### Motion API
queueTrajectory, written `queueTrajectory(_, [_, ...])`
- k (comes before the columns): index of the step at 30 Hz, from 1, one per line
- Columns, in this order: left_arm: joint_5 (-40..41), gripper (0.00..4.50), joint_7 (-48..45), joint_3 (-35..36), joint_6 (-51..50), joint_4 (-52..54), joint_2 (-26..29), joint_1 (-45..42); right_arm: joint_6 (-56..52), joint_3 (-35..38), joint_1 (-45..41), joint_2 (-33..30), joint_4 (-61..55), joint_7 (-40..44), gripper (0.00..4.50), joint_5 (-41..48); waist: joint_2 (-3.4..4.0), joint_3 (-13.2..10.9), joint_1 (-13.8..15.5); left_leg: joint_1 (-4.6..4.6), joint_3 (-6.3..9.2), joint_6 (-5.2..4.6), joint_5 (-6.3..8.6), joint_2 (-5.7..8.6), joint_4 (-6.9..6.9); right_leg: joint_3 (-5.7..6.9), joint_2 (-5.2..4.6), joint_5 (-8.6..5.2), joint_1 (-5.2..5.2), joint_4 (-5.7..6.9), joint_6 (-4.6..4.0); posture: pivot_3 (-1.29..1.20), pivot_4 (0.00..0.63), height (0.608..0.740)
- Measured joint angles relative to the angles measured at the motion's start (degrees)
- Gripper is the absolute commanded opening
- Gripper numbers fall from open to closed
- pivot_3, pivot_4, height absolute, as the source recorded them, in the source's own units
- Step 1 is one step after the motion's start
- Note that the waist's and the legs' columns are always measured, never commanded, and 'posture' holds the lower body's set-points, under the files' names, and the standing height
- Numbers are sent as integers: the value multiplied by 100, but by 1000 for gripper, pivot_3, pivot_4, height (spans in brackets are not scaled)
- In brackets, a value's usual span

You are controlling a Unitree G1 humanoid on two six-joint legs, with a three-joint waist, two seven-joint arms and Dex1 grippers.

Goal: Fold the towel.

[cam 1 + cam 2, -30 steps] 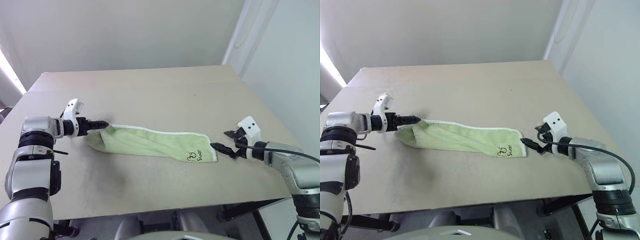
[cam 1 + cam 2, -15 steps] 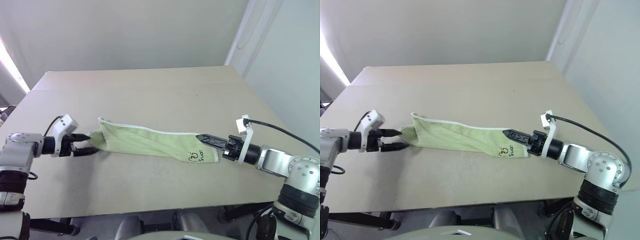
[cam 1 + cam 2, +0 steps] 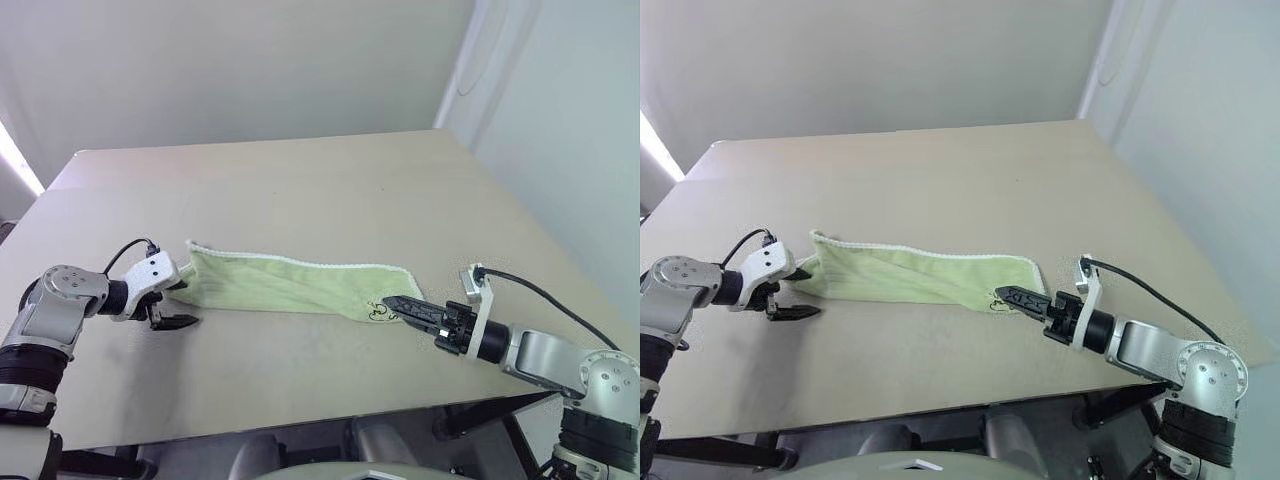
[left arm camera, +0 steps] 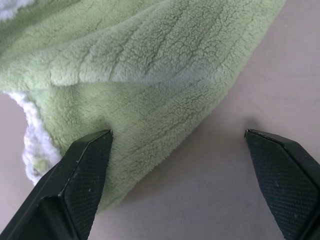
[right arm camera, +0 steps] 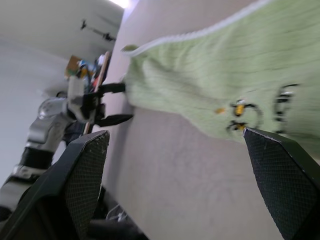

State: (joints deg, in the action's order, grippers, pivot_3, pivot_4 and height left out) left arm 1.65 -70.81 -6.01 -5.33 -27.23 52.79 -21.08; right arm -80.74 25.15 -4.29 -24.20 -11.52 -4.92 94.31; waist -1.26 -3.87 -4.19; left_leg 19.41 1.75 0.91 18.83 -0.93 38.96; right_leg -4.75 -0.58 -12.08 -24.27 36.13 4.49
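Note:
The towel (image 3: 290, 285), light yellow-green with white edging, lies as a long narrow strip across the table, its dark logo (image 3: 378, 311) at the right end. My left gripper (image 3: 178, 303) is open at the towel's left end. In the left wrist view one finger (image 4: 82, 170) touches the terry corner (image 4: 140, 100) and the other stands on bare table. My right gripper (image 3: 405, 308) is open and turned on its side, its tips just over the logo corner. The right wrist view looks along the strip (image 5: 210, 70) to the left gripper (image 5: 107, 102).
The beige table (image 3: 300, 190) has bare room behind and in front of the towel. Its front edge (image 3: 300, 412) runs close under both arms, and the right edge (image 3: 540, 250) drops off beside the right arm. A black cable (image 3: 560, 305) trails from the right wrist.
Both arms pulled back toward the table's front and rolled. The left gripper came alongside the towel's left corner. The right gripper turned on its side and moved over the logo end.

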Motion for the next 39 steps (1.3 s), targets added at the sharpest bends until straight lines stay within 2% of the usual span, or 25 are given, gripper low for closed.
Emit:
queueTrajectory(4, [-68, 4465, 59, -12, -275, 123, 84, 34, 439, -442, 130, -177, -9, -214, 4500, 295, 10, 4, -10, -4, 3, 0, 0, -8, -5, 3, 8, 0, -2, 5, -1, 0, 0, 712])
queueTrajectory(11, [184, 4465, -188, 334, -1532, 1095, 915, 1038, 1075, -923, 169, -407, 47, -334, 4500, 543, 15, 1, -211, 1, -8, -2, 1, -23, -29, 0, 5, -2, -13, -14, -4, 0, 0, 712])
queueTrajectory(19, [785, 4465, -626, 968, -1613, 1398, 1262, 1917, 1378, -1322, 47, -628, 298, -413, 4500, 480, 18, -3, -117, 2, -4, -2, 1, -23, -40, 9, 1, -7, -47, -17, -12, 0, 0, 712])
queueTrajectory(21, [822, 4465, -577, 1019, -1445, 1087, 1202, 1730, 1401, -1328, 53, -743, 306, -414, 4500, 534, 20, -4, -76, 1, -3, -2, 1, -19, -40, 11, 0, -7, -45, -20, -11, 0, 0, 712])
queueTrajectory(27, [1162, 4465, -480, 1061, -1314, 379, 489, 538, 1529, -1308, 360, -1230, 271, -402, 4500, 1124, 11, 1, 80, 3, -3, -2, 1, -8, -39, 12, -2, -7, -37, -25, -8, 0, 0, 712])
queueTrajectory(34, [2074, 4465, -779, 1197, -1925, 1104, -18, -60, 1816, -1293, 887, -1615, 123, -438, 4500, 1602, 2, 4, 25, 14, -12, -4, 2, -7, -43, 2, 0, -9, -19, -30, -4, 0, 0, 712])
queueTrajectory(39, [2135, 4465, -689, 909, -2089, 1509, -283, -378, 2088, -1286, 1086, -1728, 50, -491, 4500, 1722, 2, 4, 24, -1, -10, -3, 2, -6, -40, 1, 2, -9, -5, -24, -4, 0, 0, 712])
